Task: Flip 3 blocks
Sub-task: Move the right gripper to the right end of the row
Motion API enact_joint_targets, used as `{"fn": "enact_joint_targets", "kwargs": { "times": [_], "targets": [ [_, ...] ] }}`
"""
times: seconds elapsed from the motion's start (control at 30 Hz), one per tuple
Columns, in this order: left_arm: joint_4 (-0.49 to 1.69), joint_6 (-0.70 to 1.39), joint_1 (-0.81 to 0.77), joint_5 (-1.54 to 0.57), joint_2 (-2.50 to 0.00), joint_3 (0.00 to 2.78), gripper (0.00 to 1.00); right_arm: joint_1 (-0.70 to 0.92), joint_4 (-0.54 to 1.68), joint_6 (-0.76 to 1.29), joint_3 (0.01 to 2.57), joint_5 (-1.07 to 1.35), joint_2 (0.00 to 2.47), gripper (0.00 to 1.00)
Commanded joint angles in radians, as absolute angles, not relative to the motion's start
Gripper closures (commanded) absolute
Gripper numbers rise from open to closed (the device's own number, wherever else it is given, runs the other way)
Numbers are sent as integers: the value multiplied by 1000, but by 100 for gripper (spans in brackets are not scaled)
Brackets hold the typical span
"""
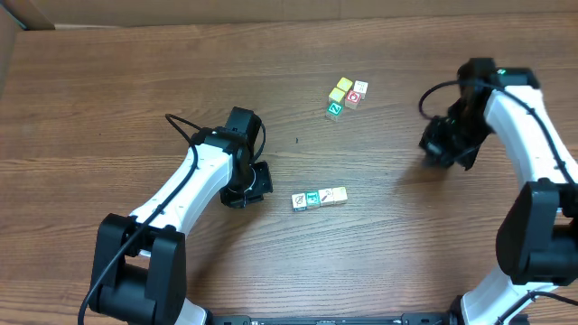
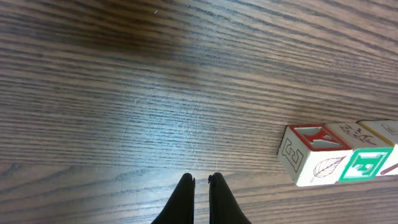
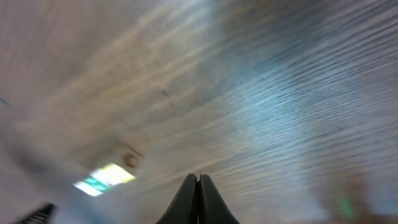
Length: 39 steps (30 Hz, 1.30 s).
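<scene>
1. Four blocks (image 1: 320,198) lay in one touching row near the middle of the tabletop (image 1: 108,81), long axis roughly parallel to its near edge.
2. Left gripper (image 2: 201,186) was clenched on nothing, near the row's left end.
3. Right gripper (image 3: 198,182) was clenched, empty.

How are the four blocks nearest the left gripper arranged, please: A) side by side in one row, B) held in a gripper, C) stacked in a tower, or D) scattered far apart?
A: the overhead view shows the blocks lying side by side in one row on the table.
</scene>
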<state>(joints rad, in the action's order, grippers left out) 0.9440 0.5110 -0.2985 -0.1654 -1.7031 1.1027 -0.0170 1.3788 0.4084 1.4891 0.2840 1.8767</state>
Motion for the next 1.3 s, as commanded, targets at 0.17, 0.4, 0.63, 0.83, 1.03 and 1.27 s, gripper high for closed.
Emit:
{"fn": "enact_joint_targets", "kwargs": {
  "times": [0.17,0.4,0.63,0.83,1.03,1.27],
  "targets": [
    [1011,387,-281,-178,-1692,1151,96,98,1195,284,1279,295,1861,96],
    [1098,455,-267,-146,-1535,1215,96,185,1072,305,1269,334,1861,96],
    [1122,526,-344,-65,-1517,1189,96,295,1024,461,1269,167,1861,96],
    [1059,627,-413,2,-1517,1110,96,333,1023,562,1269,147,1861,96],
    [934,667,-424,-1,-1518,1015,96,387,1006,561,1241,150,1861,96],
    [791,657,-426,-49,-1518,915,96,438,921,554,1193,149,1861,96]
  ]
}}
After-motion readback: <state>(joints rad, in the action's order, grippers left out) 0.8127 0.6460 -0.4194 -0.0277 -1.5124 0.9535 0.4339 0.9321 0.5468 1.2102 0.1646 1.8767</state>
